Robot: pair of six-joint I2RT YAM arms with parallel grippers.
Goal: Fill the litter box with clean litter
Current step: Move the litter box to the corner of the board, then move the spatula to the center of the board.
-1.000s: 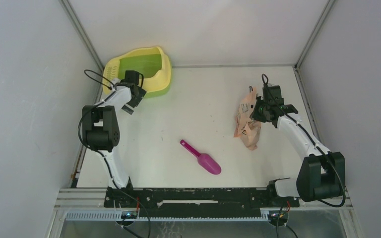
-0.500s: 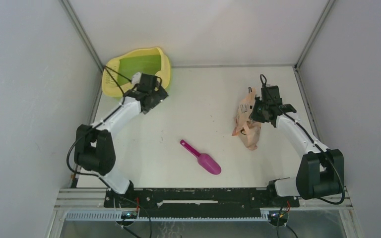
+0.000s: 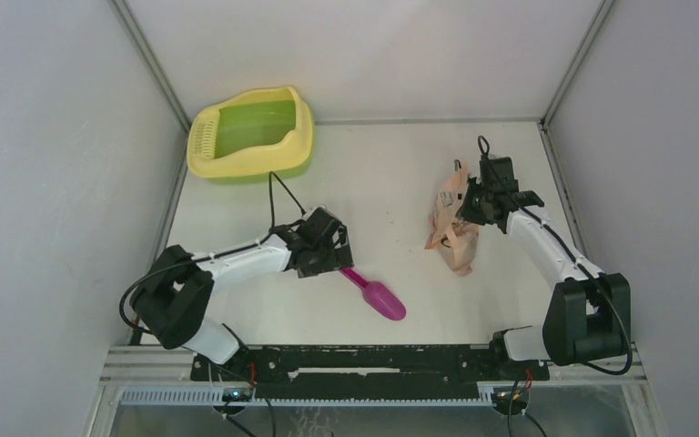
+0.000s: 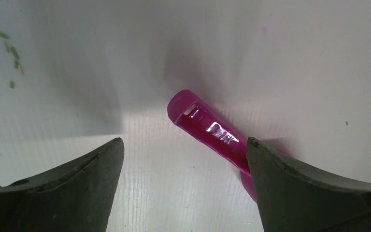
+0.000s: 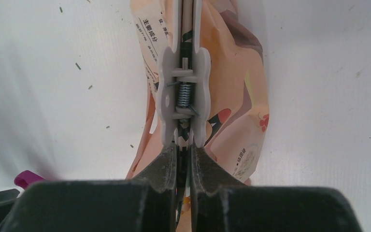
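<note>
The litter box (image 3: 250, 137), yellow with a green basin, stands at the back left, and I make out no litter in it. Loose specks of clean litter (image 4: 10, 48) (image 5: 78, 66) lie scattered on the table. My left gripper (image 3: 329, 251) (image 4: 182, 145) is open just above the table, its fingers straddling the handle of the magenta scoop (image 3: 378, 296) (image 4: 207, 128) without touching it. My right gripper (image 3: 471, 206) (image 5: 183, 147) is shut on the top edge of the pink-orange bag (image 3: 450, 228) (image 5: 232, 121), right below its white spring clip (image 5: 183, 87).
Grey walls close in the white table on the left, back and right. The scoop's bowl points toward the near edge. A corner of the scoop (image 5: 26, 179) shows at the lower left of the right wrist view.
My left arm has swung from the litter box across the table to the scoop's handle, its jaws opening a little wider. The right arm and the bag have barely shifted.
</note>
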